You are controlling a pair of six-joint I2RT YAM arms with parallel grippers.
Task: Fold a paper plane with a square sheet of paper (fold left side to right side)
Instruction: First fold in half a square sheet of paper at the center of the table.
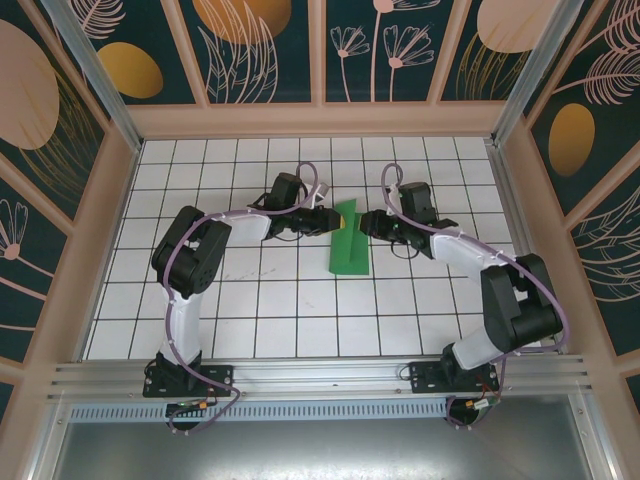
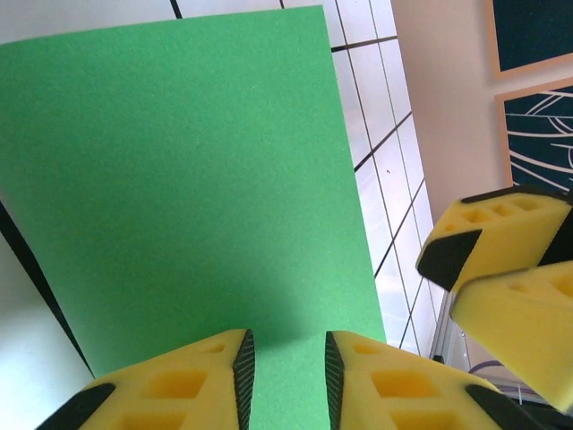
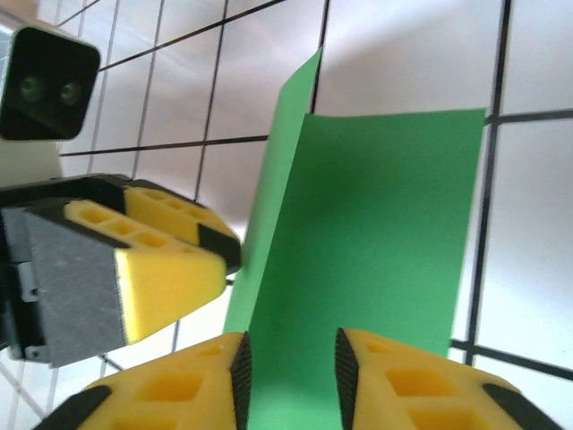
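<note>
The square sheet of paper (image 1: 348, 240) lies folded into a narrow bright-green strip at the middle of the tiled table. Its left flap stands raised off the lower layer (image 3: 376, 233). My left gripper (image 1: 330, 221) sits at the strip's left edge and my right gripper (image 1: 366, 222) at its right edge, facing each other. In the left wrist view the green sheet (image 2: 179, 179) spreads behind the left gripper (image 2: 285, 376), whose jaws stand apart with nothing pinched. The right gripper (image 3: 291, 381) is also open over the paper. The left fingers (image 3: 170, 260) touch the raised flap.
The white tiled table (image 1: 250, 320) is boxed in by beige-framed dark teal walls (image 1: 110, 230) on the left, right and back. An aluminium rail (image 1: 320, 375) carrying both arm bases runs along the near edge. Bare tiles surround the paper.
</note>
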